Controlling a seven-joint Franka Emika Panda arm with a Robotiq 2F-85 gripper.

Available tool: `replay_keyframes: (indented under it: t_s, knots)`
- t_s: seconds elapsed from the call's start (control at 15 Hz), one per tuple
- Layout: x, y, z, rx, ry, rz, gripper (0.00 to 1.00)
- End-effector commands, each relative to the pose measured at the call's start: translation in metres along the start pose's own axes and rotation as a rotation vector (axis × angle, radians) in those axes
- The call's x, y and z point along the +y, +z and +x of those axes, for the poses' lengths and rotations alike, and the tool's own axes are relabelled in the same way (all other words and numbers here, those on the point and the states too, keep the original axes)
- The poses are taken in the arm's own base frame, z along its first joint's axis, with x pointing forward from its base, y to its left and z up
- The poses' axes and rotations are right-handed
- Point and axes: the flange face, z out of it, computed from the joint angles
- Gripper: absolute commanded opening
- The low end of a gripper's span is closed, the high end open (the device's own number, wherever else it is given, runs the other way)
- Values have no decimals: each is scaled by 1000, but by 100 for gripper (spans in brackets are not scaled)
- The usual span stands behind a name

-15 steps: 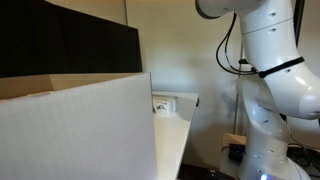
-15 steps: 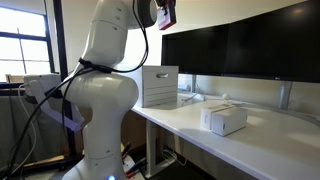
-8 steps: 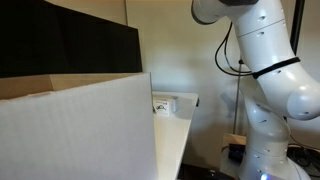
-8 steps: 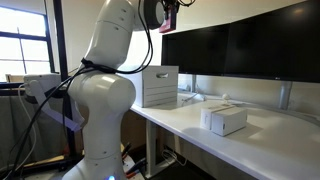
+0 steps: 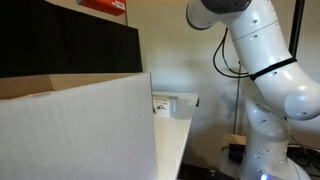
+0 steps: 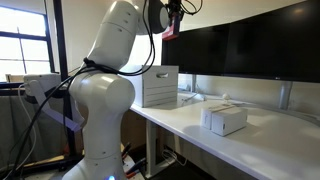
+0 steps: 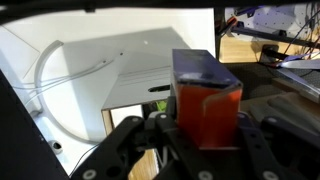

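My gripper (image 7: 205, 135) is shut on a red box with a dark blue end (image 7: 205, 95), held high above the desk. In an exterior view the red box (image 5: 105, 6) shows at the top edge, above the dark monitors. In an exterior view the gripper (image 6: 174, 18) hangs high up with the red box (image 6: 172, 22), over the white cardboard box (image 6: 159, 86) at the desk's near end. The wrist view looks down on the white desk top (image 7: 90, 60) and an open white box (image 7: 140, 92).
A large cardboard box (image 5: 70, 125) fills the foreground. A small white box (image 6: 224, 119) lies on the white desk (image 6: 260, 145). Dark monitors (image 6: 250, 45) stand along the back. The robot's white body (image 6: 95, 110) stands beside the desk edge. A window (image 6: 20, 40) is behind.
The arm has come down a little with the red box. The box has come into sight at the top edge of an exterior view.
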Motion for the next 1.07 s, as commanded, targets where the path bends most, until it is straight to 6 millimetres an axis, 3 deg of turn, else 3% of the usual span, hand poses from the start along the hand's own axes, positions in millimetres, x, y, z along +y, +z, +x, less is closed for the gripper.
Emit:
replay_keyframes:
  t_s: [0.0, 0.53, 0.93, 1.0]
  knots:
    - [7, 13, -5, -44, 6, 59, 14]
    - [20, 34, -3, -76, 15, 134, 14]
    - [23, 35, 1, -84, -20, 117, 14]
    - [24, 38, 4, -75, 7, 133, 39]
